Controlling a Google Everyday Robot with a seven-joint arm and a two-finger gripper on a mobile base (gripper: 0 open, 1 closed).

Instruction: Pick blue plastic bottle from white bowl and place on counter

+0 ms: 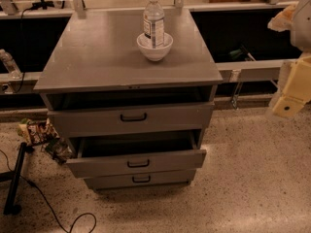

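The blue plastic bottle (153,19), clear and ribbed with a white cap and a pale label, stands upright in the white bowl (154,50). The bowl sits at the back middle of the grey counter (97,57), the top of a drawer cabinet. My gripper (290,98) shows as cream-coloured parts at the right edge of the view. It is beside the cabinet, well to the right of the bowl and higher than it, and touches nothing. Part of my arm (297,18) shows above it.
The cabinet's middle drawer (138,161) is pulled out; the top drawer (132,116) is slightly out. A smaller clear bottle (9,64) stands on the rail at far left. Snack packets (36,131), a black stand (14,178) and a cable (58,217) lie on the speckled floor.
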